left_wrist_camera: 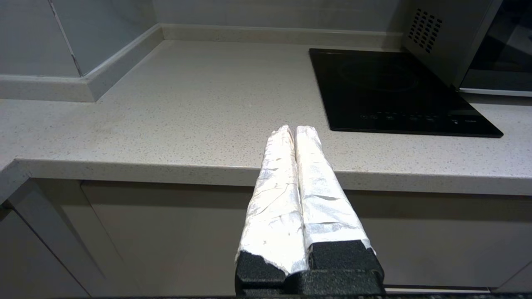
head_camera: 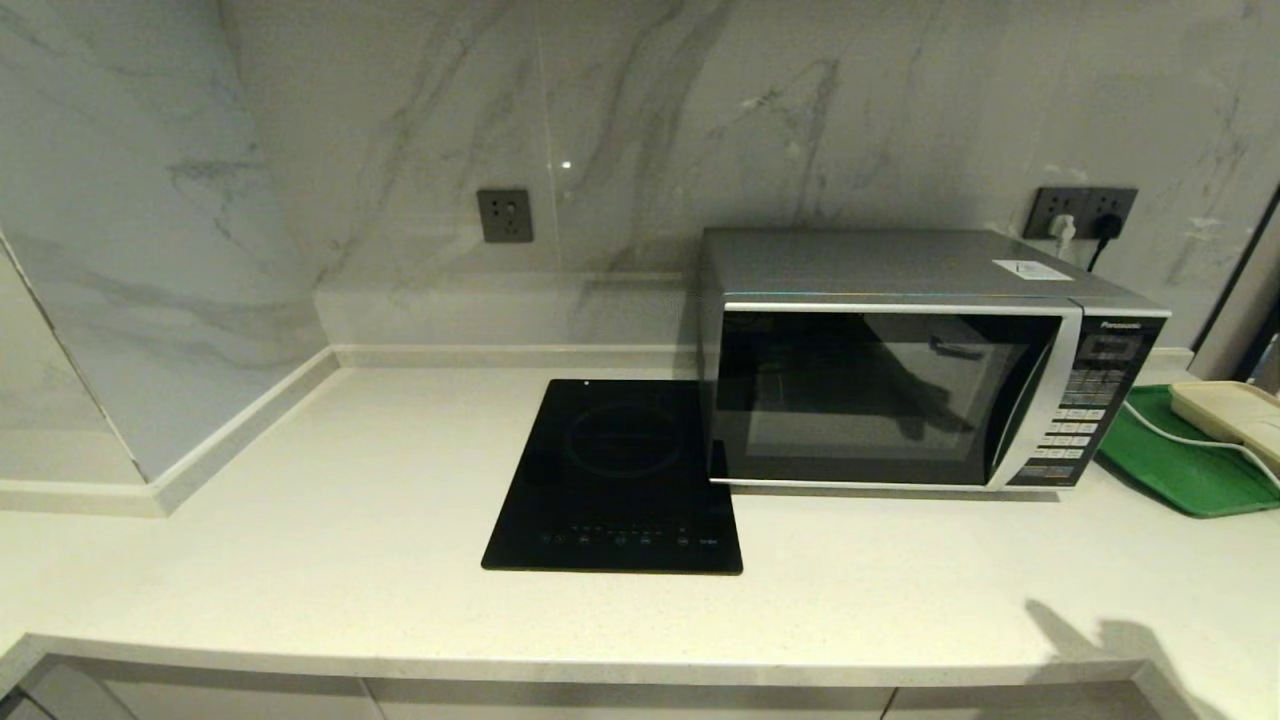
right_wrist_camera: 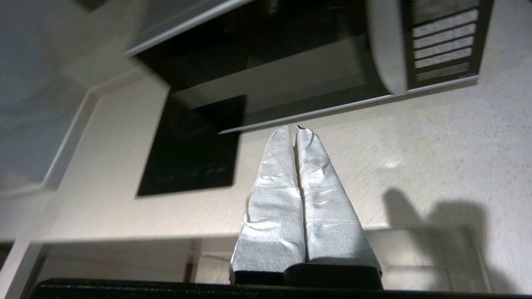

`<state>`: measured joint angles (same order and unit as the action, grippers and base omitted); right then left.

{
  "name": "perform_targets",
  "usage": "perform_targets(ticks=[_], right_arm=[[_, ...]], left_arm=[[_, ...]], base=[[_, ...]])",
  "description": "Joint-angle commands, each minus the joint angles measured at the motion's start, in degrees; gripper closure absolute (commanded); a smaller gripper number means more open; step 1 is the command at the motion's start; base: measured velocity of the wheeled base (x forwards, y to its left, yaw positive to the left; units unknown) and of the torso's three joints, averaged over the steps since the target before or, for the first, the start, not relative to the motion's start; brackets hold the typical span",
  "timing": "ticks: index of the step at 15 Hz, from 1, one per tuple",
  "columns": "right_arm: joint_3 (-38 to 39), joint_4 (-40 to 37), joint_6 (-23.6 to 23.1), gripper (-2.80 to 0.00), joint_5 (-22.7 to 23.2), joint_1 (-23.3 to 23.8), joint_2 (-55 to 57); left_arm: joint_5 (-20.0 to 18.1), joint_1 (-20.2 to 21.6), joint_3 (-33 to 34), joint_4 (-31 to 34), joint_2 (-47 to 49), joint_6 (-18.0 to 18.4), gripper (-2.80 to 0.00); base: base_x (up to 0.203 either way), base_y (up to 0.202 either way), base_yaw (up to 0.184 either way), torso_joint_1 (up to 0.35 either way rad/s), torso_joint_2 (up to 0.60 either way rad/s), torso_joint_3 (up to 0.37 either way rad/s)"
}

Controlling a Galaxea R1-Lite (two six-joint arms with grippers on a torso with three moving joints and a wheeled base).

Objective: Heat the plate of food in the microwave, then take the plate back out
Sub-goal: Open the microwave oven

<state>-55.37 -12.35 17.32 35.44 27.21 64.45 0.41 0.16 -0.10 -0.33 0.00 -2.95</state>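
Silver microwave [right_wrist_camera: 291, 54] sits door-shut, upper centre of frame, straight ahead of my right gripper [right_wrist_camera: 296, 128], nearer arm, fingers pressed together, empty.

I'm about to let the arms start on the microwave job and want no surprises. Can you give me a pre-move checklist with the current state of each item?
1. Microwave door shut: ok, it needs opening first.
2. Plate of food located: not ok, it shows in no view.
3. Food already inside: cannot tell, the glass is dark.
4. Left gripper free: ok, shut on nothing, at the counter's front edge.
5. Right gripper free: ok, shut on nothing, facing the microwave.
6. Power: ok, plugs sit in the wall socket.
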Motion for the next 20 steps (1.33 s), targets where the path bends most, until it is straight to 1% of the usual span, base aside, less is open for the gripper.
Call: perform_targets(ticks=[1, 2, 4, 5, 6, 7, 8, 9, 10, 11, 12, 15, 18, 20], right_arm=[[-11.48, -33.48, -2.40, 0.00, -0.18, -1.66, -18.54], [-14.15, -40.71, -4.51, 0.00, -0.46, -2.02, -22.87], [-21.70, -59.57, -10.95, 0.00, -2.61, -2.46, -29.43], [-25.77, -66.17, -13.58, 0.00, -4.47, -2.57, -31.40], [-29.48, -71.25, -15.05, 0.00, -6.98, -2.77, -32.91], [-32.56, -73.72, -15.85, 0.00, -11.84, -3.85, -34.08], [-34.33, -74.41, -16.08, 0.00, -15.79, -6.81, -34.90], [-36.25, -74.78, -15.91, 0.00, -20.73, -11.30, -35.95], [-38.51, -75.05, -14.86, 0.00, -26.82, -14.68, -37.61], [-39.35, -75.19, -13.57, 0.00, -29.18, -15.86, -39.85], [-39.50, -75.26, -12.85, 0.00, -30.13, -16.71, -41.95], [-39.28, -75.31, -11.71, 0.00, -33.22, -21.90, -47.09], [-41.37, -75.31, -9.75, 0.00, -33.15, -23.04, -48.09], [-40.77, -75.31, -9.32, 0.00, -33.76, -26.83, -49.38]], left_arm=[[0.02, 0.02, 0.01, -0.02, 0.00, -0.04, 0.00], [0.02, 0.02, 0.01, -0.02, 0.00, -0.04, 0.00], [0.02, 0.02, 0.01, -0.02, 0.00, -0.04, 0.00], [0.02, 0.02, 0.01, -0.02, 0.00, -0.04, 0.00], [0.02, 0.02, 0.01, -0.02, 0.00, -0.04, 0.00], [0.02, 0.02, 0.00, -0.02, 0.00, -0.04, 0.00], [0.02, 0.02, 0.01, -0.02, 0.00, -0.04, 0.00], [0.02, 0.02, 0.01, -0.02, 0.00, -0.04, 0.00], [0.02, 0.02, 0.01, -0.02, 0.00, -0.04, 0.00], [0.02, 0.02, 0.01, -0.02, 0.00, -0.04, 0.00], [0.02, 0.02, 0.01, -0.02, 0.00, -0.04, 0.00], [0.02, 0.02, 0.01, -0.02, 0.00, -0.06, 0.00], [0.02, 0.02, 0.01, -0.02, 0.00, -0.04, 0.00], [0.02, 0.02, 0.01, -0.02, 0.00, -0.04, 0.00]], base=[[0.000, 0.000, 0.000, 0.000, 0.00, 0.000], [0.000, 0.000, 0.000, 0.000, 0.00, 0.000], [0.000, 0.000, 0.000, 0.000, 0.00, 0.000], [0.000, 0.000, 0.000, 0.000, 0.00, 0.000], [0.000, 0.000, 0.000, 0.000, 0.00, 0.000], [0.000, 0.000, 0.000, 0.000, 0.00, 0.000], [0.000, 0.000, 0.000, 0.000, 0.00, 0.000], [0.000, 0.000, 0.000, 0.000, 0.00, 0.000], [0.000, 0.000, 0.000, 0.000, 0.00, 0.000], [0.000, 0.000, 0.000, 0.000, 0.00, 0.000], [0.000, 0.000, 0.000, 0.000, 0.00, 0.000], [0.000, 0.000, 0.000, 0.000, 0.00, 0.000], [0.000, 0.000, 0.000, 0.000, 0.00, 0.000], [0.000, 0.000, 0.000, 0.000, 0.00, 0.000]])
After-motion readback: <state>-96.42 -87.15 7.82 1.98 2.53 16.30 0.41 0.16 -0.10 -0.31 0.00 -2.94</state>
